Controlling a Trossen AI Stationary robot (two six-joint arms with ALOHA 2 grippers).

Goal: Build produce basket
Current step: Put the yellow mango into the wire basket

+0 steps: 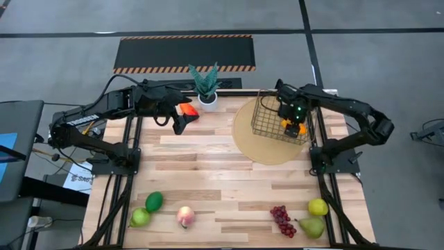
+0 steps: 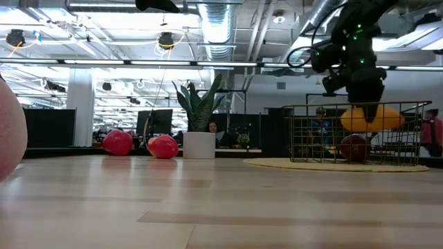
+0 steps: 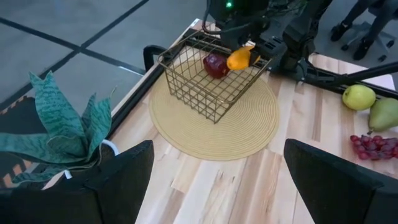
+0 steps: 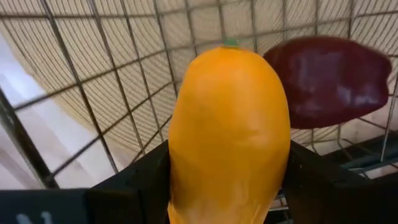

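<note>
The brass wire basket [image 1: 267, 114] stands on a round tan mat [image 1: 260, 149] at the far right. A red apple [image 3: 216, 65] lies on its floor. My right gripper [image 1: 293, 126] reaches into the basket from above, shut on the yellow-orange mango [image 2: 370, 117]. My left gripper [image 1: 179, 123] hangs open, raised over the far left of the table, just beside the orange-red pepper [image 1: 189, 111], touching nothing. Along the near edge lie an avocado [image 1: 154, 201], a green apple [image 1: 140, 217], a peach [image 1: 184, 217], grapes [image 1: 281, 219], a second green apple [image 1: 318, 206] and a pear [image 1: 311, 226]. My right gripper pinches the mango [image 4: 227, 124] between its two fingers, one finger [image 4: 143, 180] on each long side near its middle. The fingers come from above, pointing down, and lie across the fruit. The mango is level and lifted clear, below the basket's rim [image 2: 346, 105] and above the apple.
A potted green plant [image 1: 206, 85] stands at the far edge between the two grippers. In the low view two red rounded pieces [image 2: 142, 144] sit left of its pot. The middle of the wooden table [image 1: 208, 173] is bare boards. Dark frame rails [image 1: 132, 160] run along both sides.
</note>
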